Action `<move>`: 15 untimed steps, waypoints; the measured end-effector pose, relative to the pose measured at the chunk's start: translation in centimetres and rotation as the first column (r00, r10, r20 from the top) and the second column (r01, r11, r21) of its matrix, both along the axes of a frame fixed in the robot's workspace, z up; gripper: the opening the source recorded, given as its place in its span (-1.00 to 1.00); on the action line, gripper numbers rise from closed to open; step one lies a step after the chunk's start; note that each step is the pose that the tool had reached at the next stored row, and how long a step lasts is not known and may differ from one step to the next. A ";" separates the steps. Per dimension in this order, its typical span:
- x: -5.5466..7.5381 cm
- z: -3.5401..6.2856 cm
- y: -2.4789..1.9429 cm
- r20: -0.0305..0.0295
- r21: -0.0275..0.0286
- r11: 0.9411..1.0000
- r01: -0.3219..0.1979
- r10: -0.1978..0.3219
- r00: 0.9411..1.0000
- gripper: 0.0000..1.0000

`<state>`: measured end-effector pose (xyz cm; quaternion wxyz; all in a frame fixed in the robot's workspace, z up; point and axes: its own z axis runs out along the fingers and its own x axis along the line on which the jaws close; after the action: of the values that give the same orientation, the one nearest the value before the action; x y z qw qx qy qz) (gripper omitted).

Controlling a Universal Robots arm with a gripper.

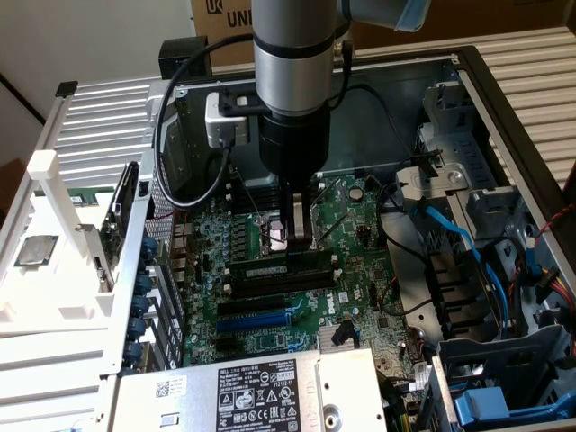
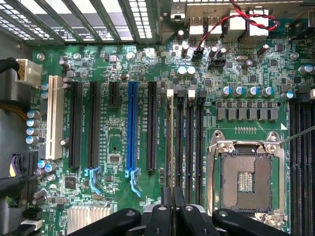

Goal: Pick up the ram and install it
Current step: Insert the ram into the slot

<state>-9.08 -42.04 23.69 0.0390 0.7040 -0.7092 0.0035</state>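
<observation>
- While it hangs mid-frame in the exterior view, tool (image 1: 301,236) is clamped on the ram (image 2: 171,142).
- ram edge-on beside empty memory slots (image 2: 190,142); seating unclear.

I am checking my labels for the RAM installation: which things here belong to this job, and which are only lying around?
Of the job: the ram, held at its slot; the gripper, closed on it; empty black memory slots.
Only lying around: blue expansion slot; CPU socket; power supply; blue cables.

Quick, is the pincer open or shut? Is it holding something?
The pincer is shut on the ram, held edge-on at the memory slots.
</observation>
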 end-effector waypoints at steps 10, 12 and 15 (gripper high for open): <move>0.3 -0.08 0.01 0.000 0.000 1.000 0.000 0.000 1.000 -0.76; 0.3 -0.09 -0.01 0.000 0.000 1.000 0.000 0.000 1.000 -0.76; 0.1 -0.20 -0.20 0.000 0.000 1.000 0.001 -0.001 1.000 -0.76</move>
<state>-9.00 -42.24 23.49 0.0390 0.7037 -0.7094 0.0034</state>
